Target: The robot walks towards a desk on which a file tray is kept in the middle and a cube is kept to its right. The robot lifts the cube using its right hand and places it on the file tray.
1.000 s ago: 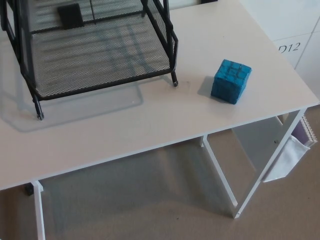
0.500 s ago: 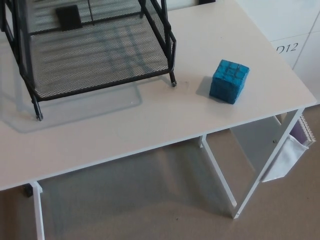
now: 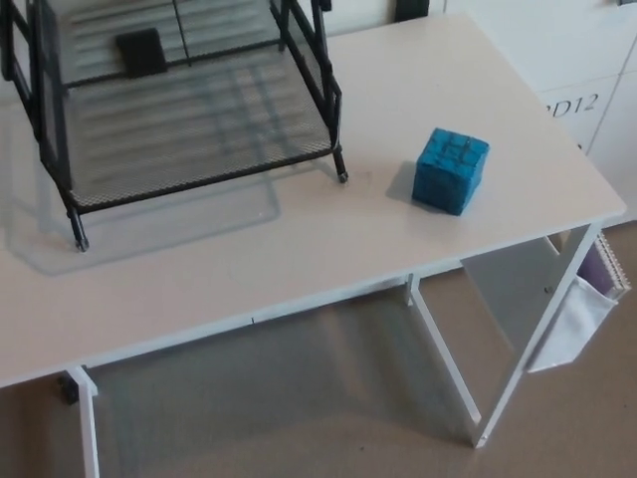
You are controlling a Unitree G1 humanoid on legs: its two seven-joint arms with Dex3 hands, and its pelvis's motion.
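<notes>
Left hand and right hand both out of frame, so whether open or closed can't be told. Blue cube (image 3: 450,170) sits on white worktop (image 3: 299,249), right of black mesh file tray (image 3: 199,129), apart from it, near the worktop's right edge.

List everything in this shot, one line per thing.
desk: 1, white, fills most of the view
file tray: 1, black mesh, on the desk, upper left
tab: 1, black, inside the tray near its back
cube: 1, blue, on the desk right of the tray, not touching it
cabinet: 1, white, beyond the desk's right end
pouch: 1, white, hanging under the desk's right end
floor: 1, beige, below the desk
robot's hands: none in view
</notes>
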